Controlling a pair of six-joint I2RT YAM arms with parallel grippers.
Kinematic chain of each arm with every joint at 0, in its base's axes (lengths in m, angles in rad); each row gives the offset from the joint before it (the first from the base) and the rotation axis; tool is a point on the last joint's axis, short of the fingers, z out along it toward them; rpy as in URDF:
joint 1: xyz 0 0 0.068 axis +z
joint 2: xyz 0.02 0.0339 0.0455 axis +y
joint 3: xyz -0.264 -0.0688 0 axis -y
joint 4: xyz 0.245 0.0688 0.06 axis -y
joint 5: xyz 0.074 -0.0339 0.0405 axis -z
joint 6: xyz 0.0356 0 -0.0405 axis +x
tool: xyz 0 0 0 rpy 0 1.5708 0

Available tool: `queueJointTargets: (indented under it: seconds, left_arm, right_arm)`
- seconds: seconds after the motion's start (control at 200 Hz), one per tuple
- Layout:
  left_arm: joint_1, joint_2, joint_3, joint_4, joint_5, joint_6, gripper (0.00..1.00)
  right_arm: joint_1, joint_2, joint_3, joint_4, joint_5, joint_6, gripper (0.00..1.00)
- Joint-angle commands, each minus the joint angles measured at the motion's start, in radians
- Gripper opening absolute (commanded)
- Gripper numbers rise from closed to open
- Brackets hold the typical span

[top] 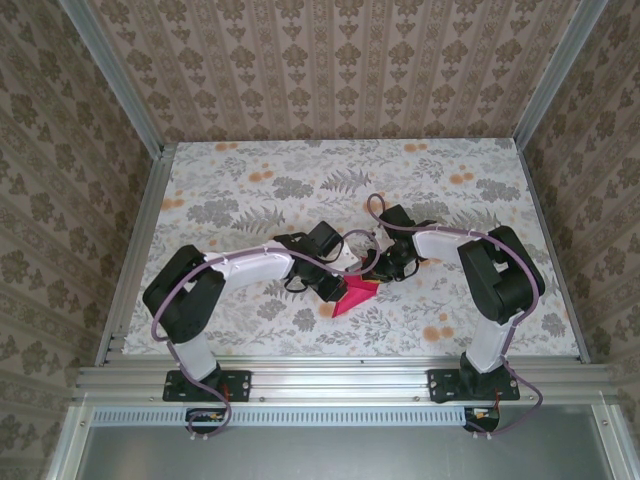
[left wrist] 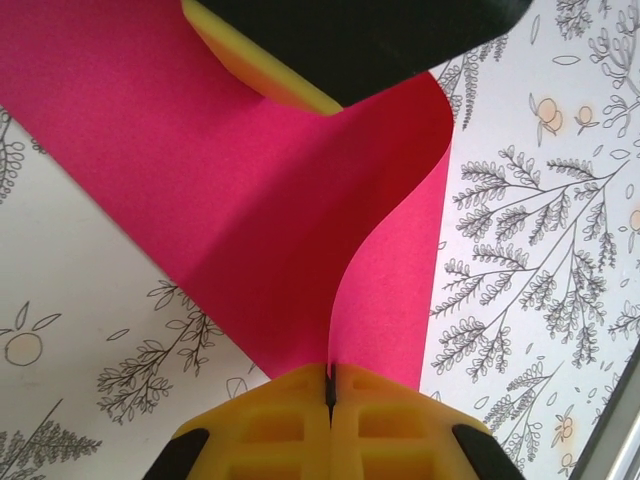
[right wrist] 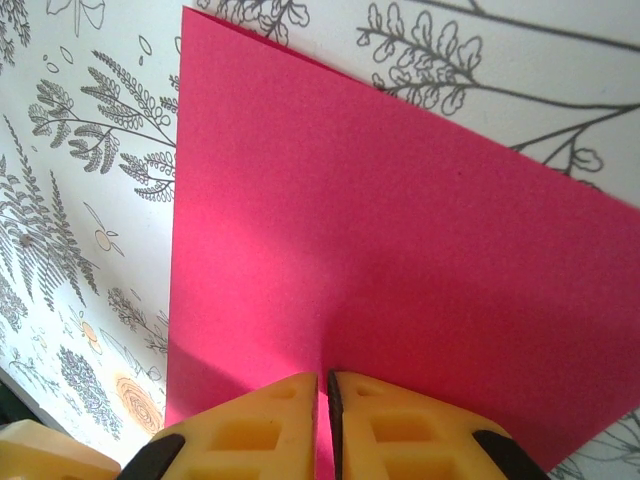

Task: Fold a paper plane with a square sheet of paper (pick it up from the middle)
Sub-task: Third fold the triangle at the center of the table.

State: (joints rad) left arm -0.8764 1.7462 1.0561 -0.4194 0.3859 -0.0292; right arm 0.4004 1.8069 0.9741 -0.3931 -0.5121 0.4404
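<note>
By the near edge of the table, your arms bend inward; left gripper pinches the square sheet of paper, and right gripper is slightly open over it.

The square sheet of paper is seen as plain magenta-red, unmarked. The table is covered in white, printed with grey ferns and orange flowers. The walls are patterned in beige damask. The left gripper and the right gripper are coloured yellow, edged with black.
</note>
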Motion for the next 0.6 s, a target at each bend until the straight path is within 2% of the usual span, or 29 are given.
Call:
queueJointTargets:
  seconds: [0.0, 0.595]
  left_arm:
    - [0.011, 0.027, 0.024, -0.013, -0.018, 0.024, 0.00]
    - [0.022, 0.071, 0.066, -0.015, -0.010, 0.060, 0.01]
  right_arm:
    - [0.005, 0.015, 0.013, -0.032, 0.020, -0.007, 0.14]
    - [0.005, 0.019, 0.011, -0.032, 0.021, 0.004, 0.15]
